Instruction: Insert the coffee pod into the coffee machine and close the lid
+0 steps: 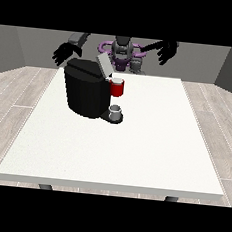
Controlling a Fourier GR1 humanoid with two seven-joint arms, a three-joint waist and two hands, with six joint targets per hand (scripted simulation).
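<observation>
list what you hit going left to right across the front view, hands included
hand at the view's left → coffee machine → small grey cup on the machine's base → hand at the view's right. The raised lid and the red part overlap the machine, so they are left out.

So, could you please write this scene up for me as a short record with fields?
table: white
machine: black, on the table's left part
lid: raised
pod: whitish, in the machine's red holder
cup: grey, on the machine's base
hand at view's left: raised behind the machine, holding nothing
hand at view's right: raised, fingers spread, holding nothing
</observation>
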